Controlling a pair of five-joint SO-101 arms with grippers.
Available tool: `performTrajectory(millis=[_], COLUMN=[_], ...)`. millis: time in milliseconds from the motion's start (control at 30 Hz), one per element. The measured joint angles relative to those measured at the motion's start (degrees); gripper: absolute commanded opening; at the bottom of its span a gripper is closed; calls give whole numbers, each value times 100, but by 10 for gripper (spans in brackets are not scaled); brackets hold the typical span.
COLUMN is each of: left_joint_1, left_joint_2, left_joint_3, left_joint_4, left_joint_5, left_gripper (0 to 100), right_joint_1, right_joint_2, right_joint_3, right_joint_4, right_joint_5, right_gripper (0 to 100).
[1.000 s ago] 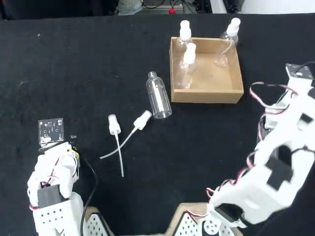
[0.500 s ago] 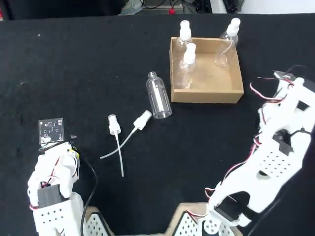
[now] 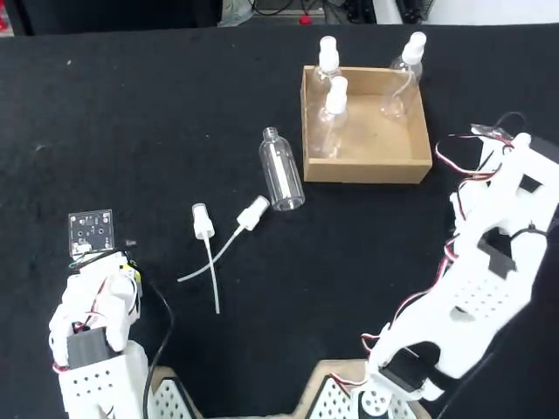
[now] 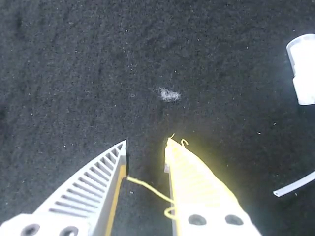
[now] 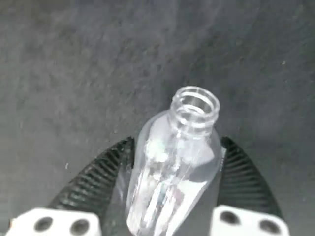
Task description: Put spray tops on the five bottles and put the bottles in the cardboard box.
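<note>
The right gripper (image 5: 178, 142) pinches an uncapped clear bottle (image 5: 172, 167) above the black table (image 3: 131, 113), the bottle's base cut off from sight. At near left the left gripper (image 4: 146, 142) sits low, its jaws slightly spread around nothing. Three capped bottles (image 3: 329, 118) sit in the cardboard box (image 3: 367, 170) at far right; a bare bottle (image 3: 281, 170) lies just left of it, with two spray tops (image 3: 203, 223) nearer

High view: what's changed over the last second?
The right arm swung toward the cardboard box, its hand holding an uncapped bottle. The left arm, the lying bottle, both loose spray tops and the three capped bottles in the box stayed put.
</note>
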Motion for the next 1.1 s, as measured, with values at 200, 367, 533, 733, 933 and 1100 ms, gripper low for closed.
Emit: performTrajectory(millis=[200,367,533,733,933,1100], left_joint_1=[0,0,0,0,0,0], left_joint_2=[0,0,0,0,0,0], left_joint_3=[0,0,0,0,0,0], left_joint_4=[0,0,0,0,0,0], left_joint_5=[0,0,0,0,0,0], left_gripper=[130,130,130,130,130,130], right_joint_1=[-237,-1196,-2769,-4149,-4466,-4501], right_joint_2=[-2268,-4563,-6673,-8510,-9125,-8818], right_joint_3=[2207,4853,7112,8668,8862,8571], right_joint_4=[-897,-2048,-2620,-2690,-2690,-2497], right_joint_5=[475,730,747,703,132,53], right_gripper=[223,223,223,275,312,335])
